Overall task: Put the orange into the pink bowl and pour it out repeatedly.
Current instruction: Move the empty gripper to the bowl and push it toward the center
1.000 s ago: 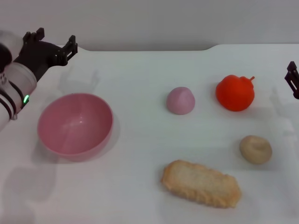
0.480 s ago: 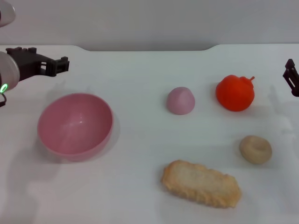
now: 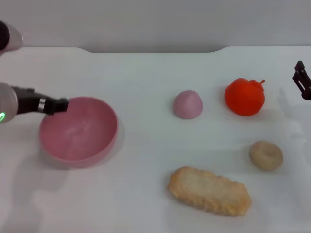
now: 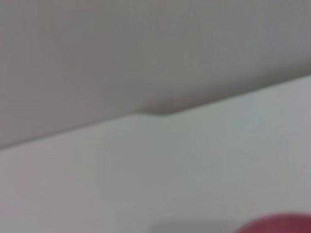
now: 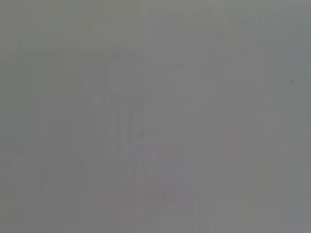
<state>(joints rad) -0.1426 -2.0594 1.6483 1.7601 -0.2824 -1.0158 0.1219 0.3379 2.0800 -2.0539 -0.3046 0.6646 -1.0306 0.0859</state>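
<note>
1. White table (image 3: 146, 77): fills the head view; its far edge has a shallow step. The left wrist view shows that edge too, blurred.
2. Pink bowl (image 3: 80, 133): upright at near left, nothing inside. In the left wrist view only a red-pink sliver (image 4: 279, 224) shows at the frame edge, the rest cut off.
3. Flat breaded piece (image 3: 209, 191): lies near, right of centre.
4. Left gripper (image 3: 57, 105): reaches in from the left edge, its dark tip at the bowl's far-left rim. Seen end-on; the fingers are apart.
5. Orange (image 3: 245, 96): sits on the table at far right, stem nub pointing right, well apart from the bowl, nothing touching it.
6. Pale-pink dome (image 3: 188, 104): just left of the orange.
7. Beige bun (image 3: 266, 155): near side of the orange.
8. Right gripper (image 3: 302, 81): only a dark fragment at the right edge, mostly cut off; finger state cannot be told. Right wrist view is uniform grey, nothing legible.
</note>
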